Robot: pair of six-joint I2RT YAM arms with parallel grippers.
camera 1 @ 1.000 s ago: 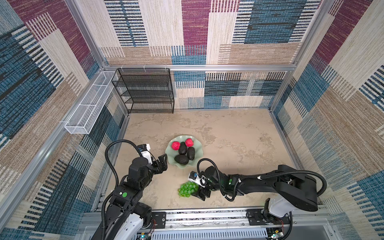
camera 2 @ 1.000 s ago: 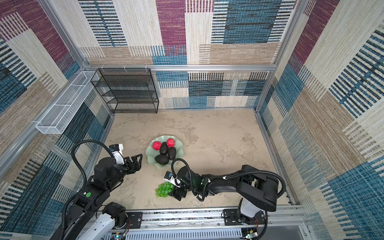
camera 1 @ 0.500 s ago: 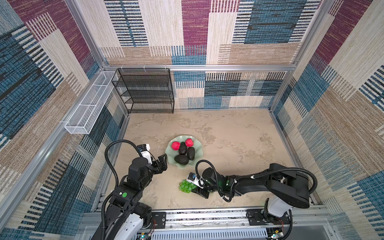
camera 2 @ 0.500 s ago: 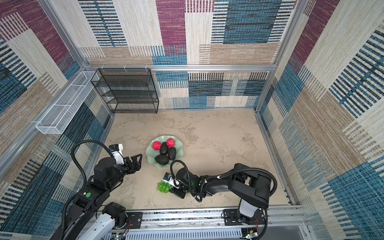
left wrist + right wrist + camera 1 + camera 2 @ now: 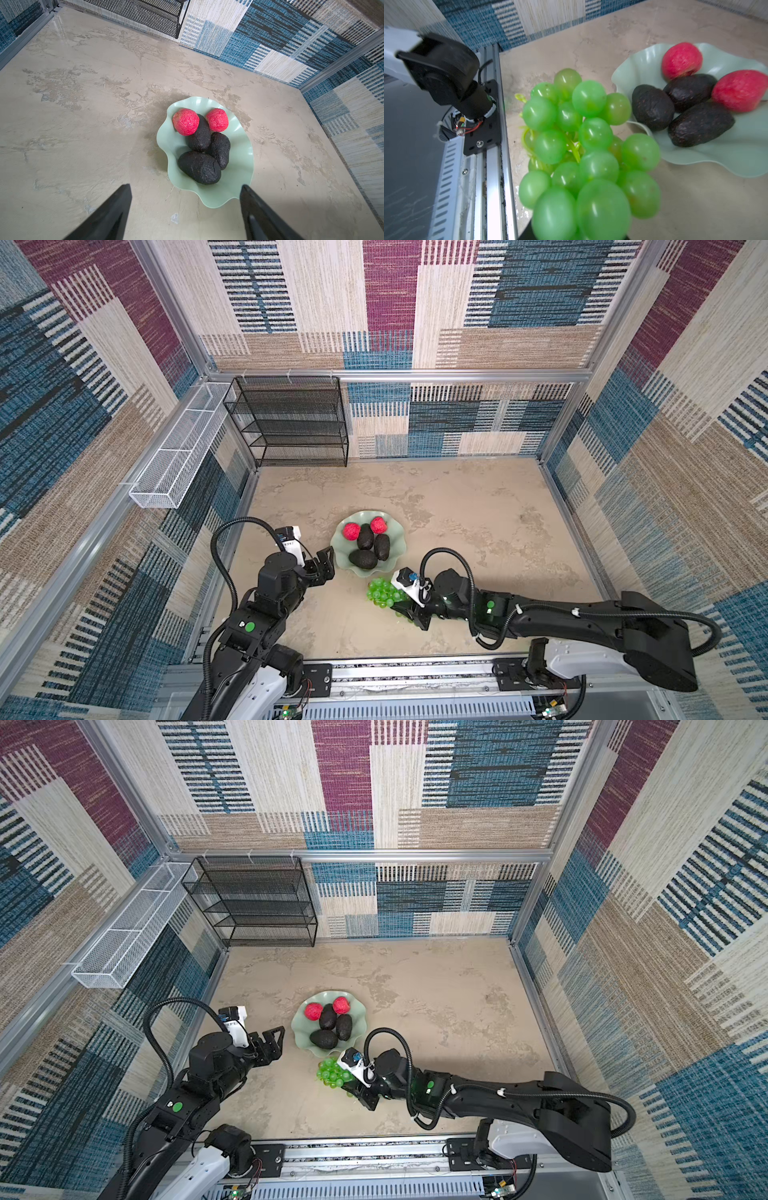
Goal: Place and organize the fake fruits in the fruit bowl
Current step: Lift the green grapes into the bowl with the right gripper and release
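The pale green fruit bowl (image 5: 398,558) (image 5: 300,1038) sits mid-table and holds three dark avocados (image 5: 363,559) and two red fruits (image 5: 351,531). My right gripper (image 5: 401,608) (image 5: 353,1088) is shut on the bunch of green grapes (image 5: 380,593) (image 5: 330,1073), just in front of the bowl's near rim. In the right wrist view the grapes (image 5: 583,145) fill the middle and hide the fingers, with the bowl (image 5: 737,164) beyond them. My left gripper (image 5: 328,562) (image 5: 185,187) stands open and holds nothing, at the bowl's left edge (image 5: 218,199).
A black wire shelf rack (image 5: 291,423) stands against the back wall at the left. A white mesh basket (image 5: 178,456) hangs on the left wall. The metal rail (image 5: 374,672) runs along the table's front edge, in front of the grapes, with bare table between.
My right gripper has shut on the grapes and carried them a little toward the bowl. The left arm has not moved.
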